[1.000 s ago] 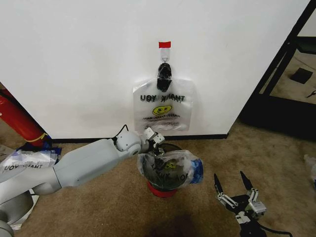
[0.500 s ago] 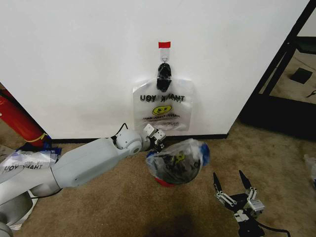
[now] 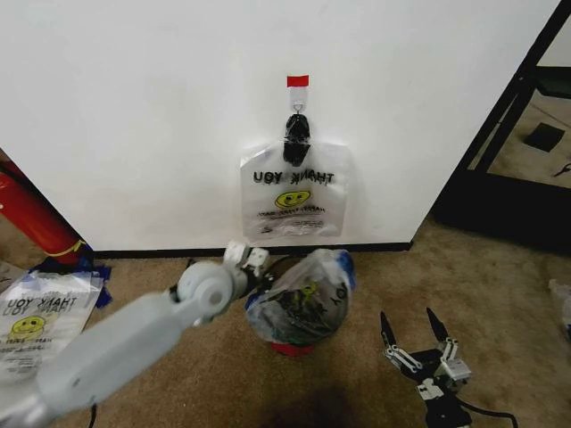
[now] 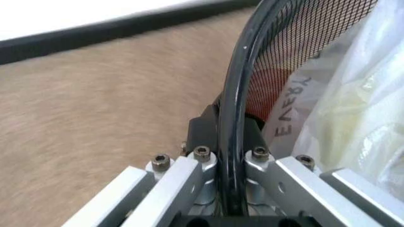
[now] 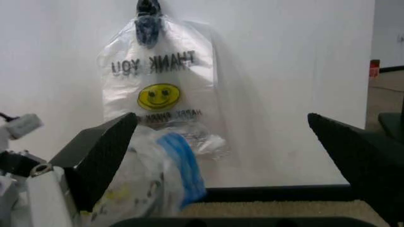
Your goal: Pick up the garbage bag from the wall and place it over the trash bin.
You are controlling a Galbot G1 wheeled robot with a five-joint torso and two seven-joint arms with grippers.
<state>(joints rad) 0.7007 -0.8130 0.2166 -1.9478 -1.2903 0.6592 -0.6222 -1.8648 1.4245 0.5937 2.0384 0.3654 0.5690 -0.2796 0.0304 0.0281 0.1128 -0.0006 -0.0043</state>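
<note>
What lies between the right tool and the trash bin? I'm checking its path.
Bare carpet separates the right tool from the trash bin, draped with the garbage bag, seen in the head view.

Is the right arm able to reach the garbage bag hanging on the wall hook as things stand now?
Probably yes: the right gripper stands open, with bare carpet between it and the hanging garbage bag; the trash bin stands off to its side.

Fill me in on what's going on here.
The left gripper is clamped on the rim of the black trash bin, as the left wrist view shows. A garbage bag is draped loosely over the bin, bunched up rather than fitted. Another bag hangs from the hook on the wall. The right gripper hangs open, low to the bin's right, holding nothing.
</note>
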